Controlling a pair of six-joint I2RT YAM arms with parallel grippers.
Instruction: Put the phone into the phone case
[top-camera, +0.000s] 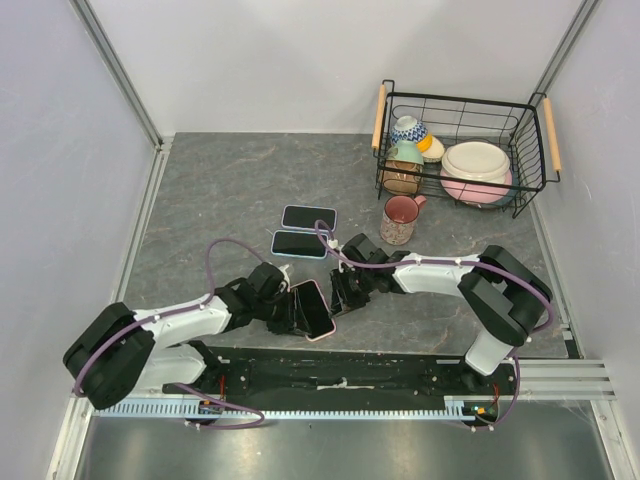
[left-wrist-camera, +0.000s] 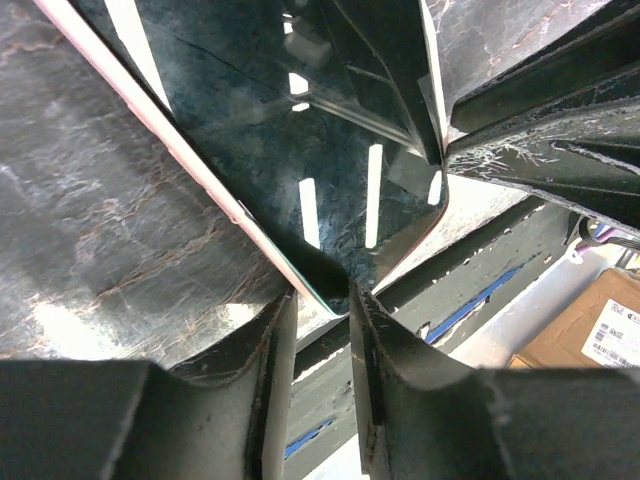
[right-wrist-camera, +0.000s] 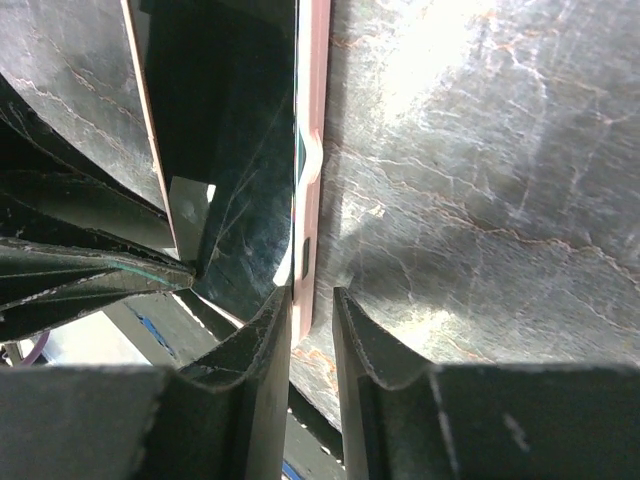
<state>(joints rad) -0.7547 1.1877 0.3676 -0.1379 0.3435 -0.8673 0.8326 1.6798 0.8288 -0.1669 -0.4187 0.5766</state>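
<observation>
The two arms meet over the phone (top-camera: 312, 310), which lies on the grey table (top-camera: 220, 190) well away from the wire basket (top-camera: 455, 101), toward the near left of it, screen up, with the pink phone case (right-wrist-camera: 310, 150) showing as a rim along its edges. It looks nearly seated, so the step in hand is most likely pressing the last edges home. The left gripper (left-wrist-camera: 322, 330) has its jaws partly apart, with the phone's corner dipping into the gap and nothing visibly pinched. The right gripper (right-wrist-camera: 312, 330) straddles the case's long edge through a narrow gap, and I cannot tell whether it presses there. To finish well, each arm should hold the case rim steady while the glass is pushed flat. Work corner by corner and avoid levering the phone up by one edge, which could pop the opposite side back out. Two other dark phones (top-camera: 303, 230) lie flat behind this one, to the left of the basket. The basket holds a white plate (top-camera: 475, 158) on a pink dish (top-camera: 482, 190), and beside them a blue-patterned bowl (top-camera: 407, 128), a green bowl (top-camera: 405, 152) and a brown cup (top-camera: 401, 181). A pink mug (top-camera: 402, 218) stands just outside the basket's near-left corner, and its contents cannot be seen.
</observation>
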